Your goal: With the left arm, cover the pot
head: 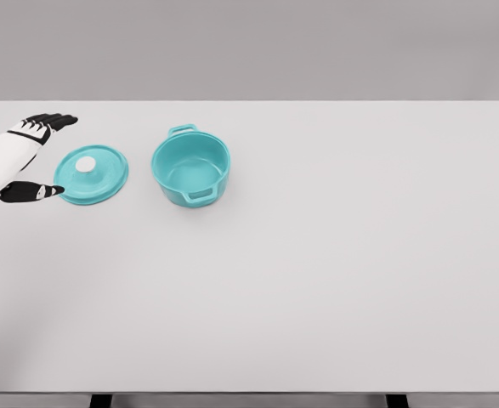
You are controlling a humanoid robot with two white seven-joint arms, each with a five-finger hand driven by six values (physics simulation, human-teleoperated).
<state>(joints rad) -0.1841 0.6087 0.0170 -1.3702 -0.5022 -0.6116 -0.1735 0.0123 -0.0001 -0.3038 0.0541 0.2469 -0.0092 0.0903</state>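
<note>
Head view: at the left edge, the left hand [19,160] is spread, holding nothing, its thumb tip at the rim of the teal lid [91,173]. The pot [190,170] stands uncovered just right of the lid. Grasping, lifting and covering all remain.

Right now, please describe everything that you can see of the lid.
The lid is a round turquoise disc with a white knob in its middle; it looks like smooth enamel or plastic. It lies flat, knob up, on the white table, left of the open pot and apart from it. The left robot hand is open beside its left edge; contact with the thumb tip cannot be told.
</note>
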